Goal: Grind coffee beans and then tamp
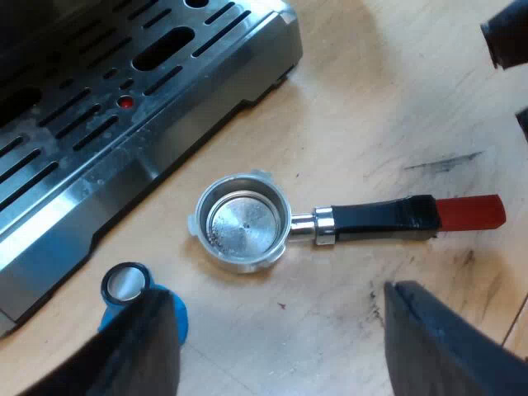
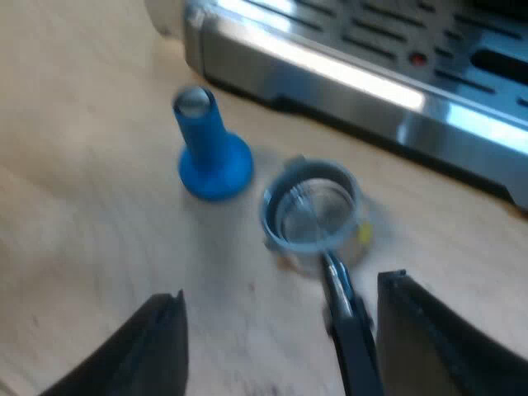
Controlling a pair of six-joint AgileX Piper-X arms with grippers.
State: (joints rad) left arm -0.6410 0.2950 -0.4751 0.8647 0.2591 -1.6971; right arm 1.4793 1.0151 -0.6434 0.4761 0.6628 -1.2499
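The metal holder [image 1: 243,221] lies loose on the wooden table beside the espresso machine's drip tray [image 1: 99,107], its basket empty and its dark handle ending in red [image 1: 470,213]. A blue tamper [image 1: 132,289] stands close to the holder's basket, partly behind one of my left fingers [image 1: 140,346]. My left gripper [image 1: 289,346] is open above the table, a little short of the holder. My right gripper [image 2: 280,355] is open too, over the holder's handle [image 2: 351,330], with the basket [image 2: 313,216] and the blue tamper [image 2: 210,148] just beyond it.
The machine's slotted metal drip tray [image 2: 396,91] runs along the table near the holder and tamper. A black part of the other arm [image 1: 507,37] hangs above the table beyond the red handle end. Dark smudges mark the wood near the handle.
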